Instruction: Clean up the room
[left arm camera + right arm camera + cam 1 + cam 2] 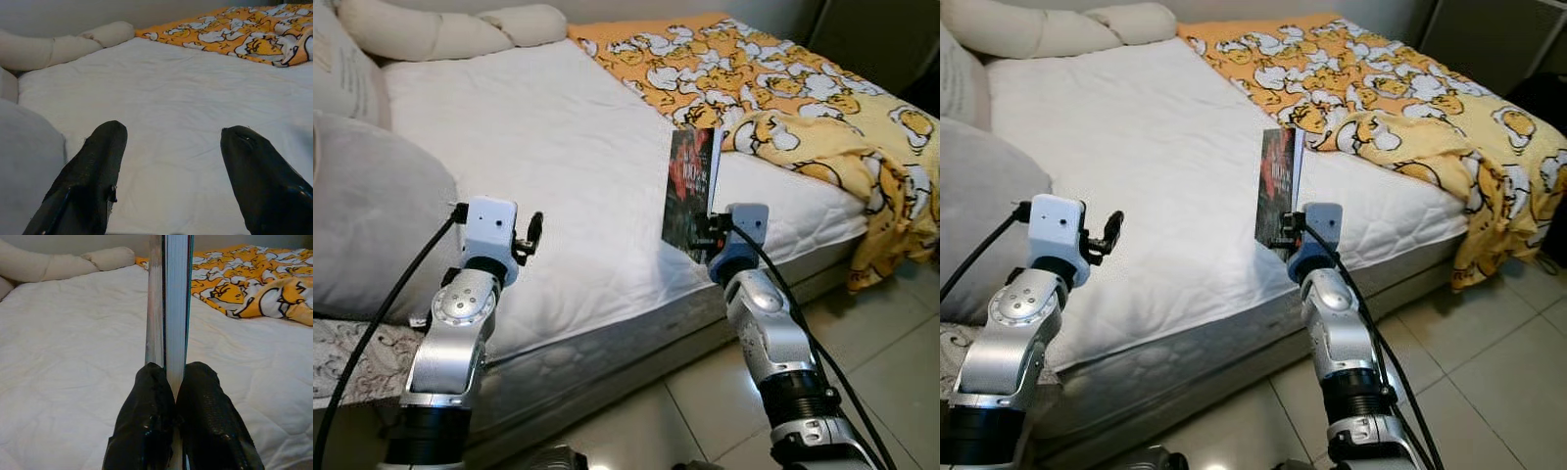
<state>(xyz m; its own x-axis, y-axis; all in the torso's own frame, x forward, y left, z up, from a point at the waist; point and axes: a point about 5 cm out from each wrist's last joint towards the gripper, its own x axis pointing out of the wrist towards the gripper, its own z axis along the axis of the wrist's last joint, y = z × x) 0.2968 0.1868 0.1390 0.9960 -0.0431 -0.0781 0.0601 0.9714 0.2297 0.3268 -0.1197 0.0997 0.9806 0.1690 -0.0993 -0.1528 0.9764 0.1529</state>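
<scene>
Right arm raised in front of the body, forearm angled up toward the bed, wrist near the mattress edge. Right tool (173, 382) clamped on the bottom edge of a paperback book (690, 191); both black fingers (146, 416) pressed flat against the covers, page block between them. Book held upright, dark cover facing the robot's left, lifted above the white mattress (548, 166) near its foot-side edge, not touching it. Left arm bent likewise, forearm rising from the lower left, wrist over the near edge of the mattress beside a large grey cushion (372, 215). Left tool (171, 142) spread wide, nothing between its fingers, pointing across the bare mattress toward the head of the bed. Yellow duck-print blanket (783, 88) bunched over the far right half of the bed, one corner hanging off toward the tiled floor (881, 343). Long cream bolster (450, 29) lies along the headboard end.
</scene>
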